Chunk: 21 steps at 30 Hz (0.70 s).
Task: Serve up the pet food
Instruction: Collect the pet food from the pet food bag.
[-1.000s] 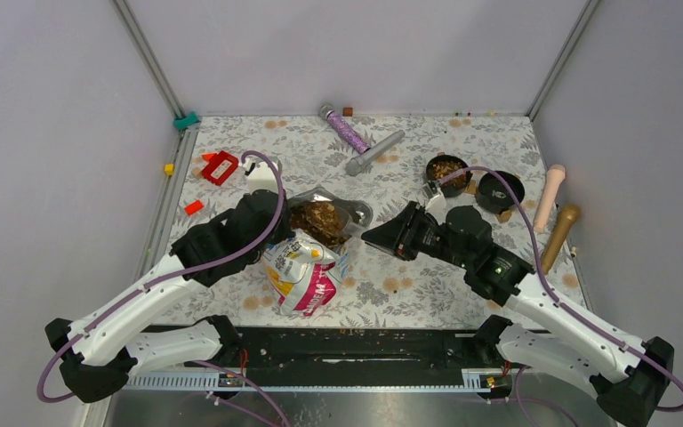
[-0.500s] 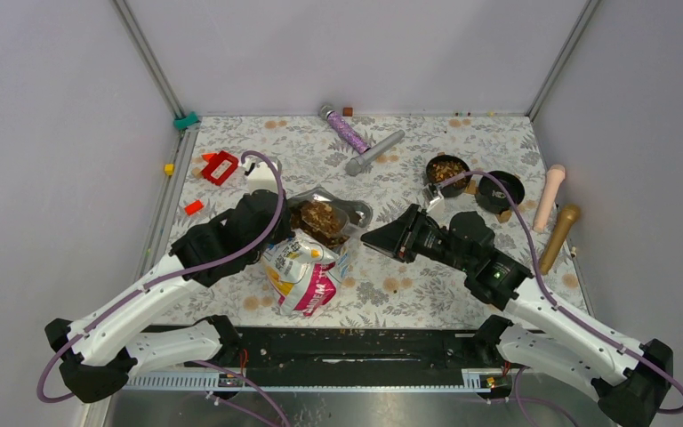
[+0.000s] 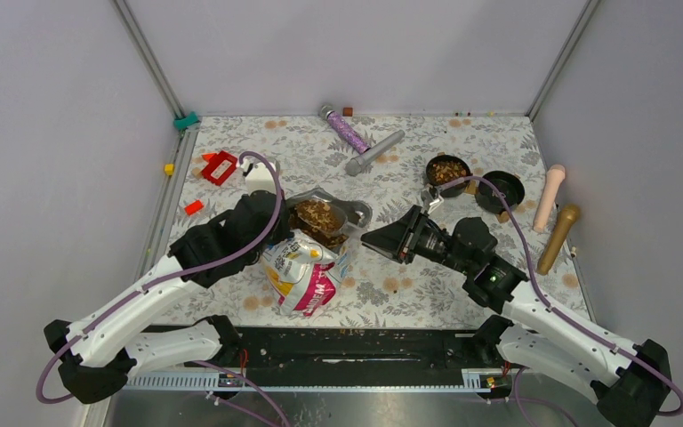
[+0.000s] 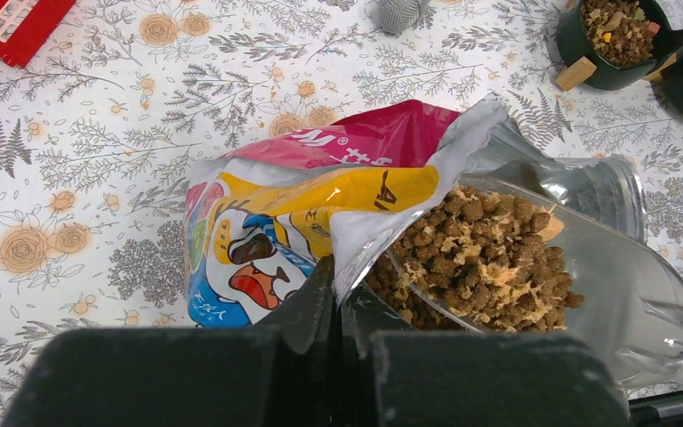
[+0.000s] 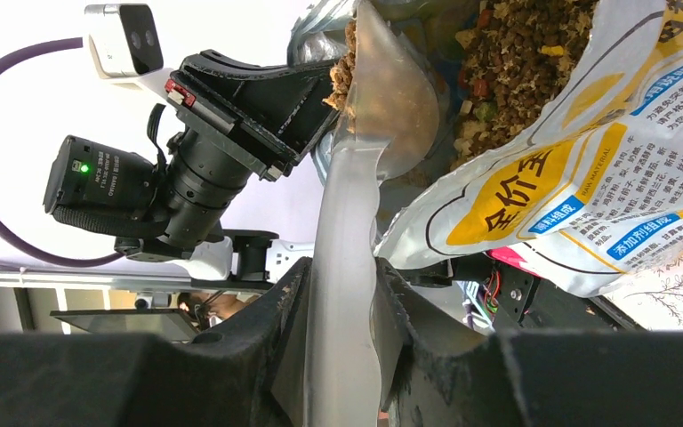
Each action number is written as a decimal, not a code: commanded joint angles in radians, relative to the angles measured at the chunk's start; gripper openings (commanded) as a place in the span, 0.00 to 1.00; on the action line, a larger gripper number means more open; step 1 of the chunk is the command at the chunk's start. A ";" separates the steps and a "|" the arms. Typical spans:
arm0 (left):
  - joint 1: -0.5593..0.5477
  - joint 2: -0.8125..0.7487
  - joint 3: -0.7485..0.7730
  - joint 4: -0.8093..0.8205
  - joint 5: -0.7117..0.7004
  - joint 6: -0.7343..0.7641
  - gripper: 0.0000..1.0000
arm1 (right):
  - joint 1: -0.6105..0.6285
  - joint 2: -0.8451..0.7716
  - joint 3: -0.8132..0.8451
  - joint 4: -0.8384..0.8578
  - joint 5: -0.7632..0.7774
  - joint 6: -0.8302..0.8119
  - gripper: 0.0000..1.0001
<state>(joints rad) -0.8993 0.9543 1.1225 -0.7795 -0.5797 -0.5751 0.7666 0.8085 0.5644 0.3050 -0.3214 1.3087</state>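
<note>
The glossy yellow-white-magenta bag [image 3: 305, 274] lies open at the table's middle, with brown kibble [image 3: 318, 217] heaped at its mouth. My left gripper [image 3: 274, 233] is shut on the bag's silver-lined rim [image 4: 382, 222], jaws pressed together on it [image 4: 342, 285]. My right gripper [image 3: 375, 238] is shut on the handle of a clear scoop [image 5: 342, 271]. The scoop's bowl [image 4: 622, 294] sits in the bag's mouth, loaded with kibble [image 4: 489, 258]. The right wrist view shows kibble on the scoop [image 5: 347, 71] and inside the bag [image 5: 525, 53].
Two round black bowls stand at the back right: one [image 3: 447, 169] holds food, the other [image 3: 501, 189] looks dark inside. Purple [image 3: 345, 131], grey [image 3: 375, 151], pink [image 3: 550, 196] and gold [image 3: 560, 236] cylinders lie around. A red piece [image 3: 220, 166] lies at the back left.
My right arm's elbow has sunk a little toward the near edge while the scoop stays in the bag's mouth. The left arm has not moved.
</note>
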 commanded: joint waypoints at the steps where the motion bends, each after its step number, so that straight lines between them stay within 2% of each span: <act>1: -0.020 -0.047 0.020 0.106 0.029 -0.027 0.00 | -0.012 -0.025 -0.007 0.109 -0.014 0.015 0.00; 10: -0.020 -0.051 0.018 0.109 0.044 -0.029 0.00 | -0.038 -0.047 -0.131 0.317 -0.015 0.085 0.00; 21: -0.020 -0.051 0.015 0.114 0.050 -0.030 0.00 | -0.105 -0.098 -0.173 0.279 -0.113 0.071 0.00</act>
<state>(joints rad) -0.9005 0.9421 1.1152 -0.7769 -0.5758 -0.5774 0.6933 0.7227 0.3958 0.4927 -0.3706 1.3716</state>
